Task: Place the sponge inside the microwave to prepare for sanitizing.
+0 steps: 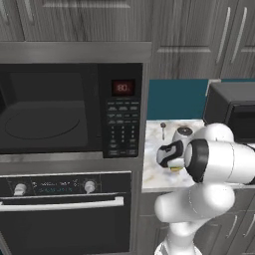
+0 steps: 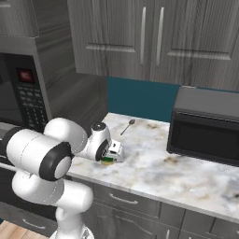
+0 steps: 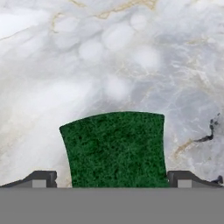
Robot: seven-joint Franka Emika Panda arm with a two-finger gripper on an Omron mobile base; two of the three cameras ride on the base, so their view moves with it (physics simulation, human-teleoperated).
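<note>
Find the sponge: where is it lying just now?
The sponge lies green side up on the marble counter, between the open gripper's fingers in the hand view. It sits near the counter's front edge, right of the microwave.

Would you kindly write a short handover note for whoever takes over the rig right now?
Hand: open, lowered over the sponge, one fingertip on either side of it, not yet closed.
Sponge: green side up, flat on the marble counter near its front edge, right of the microwave.
Microwave: door looks open, turntable visible and bare.
Done: hand lined up over the sponge.
Left: close on the sponge, lift it, carry it left and set it inside the microwave.
</note>
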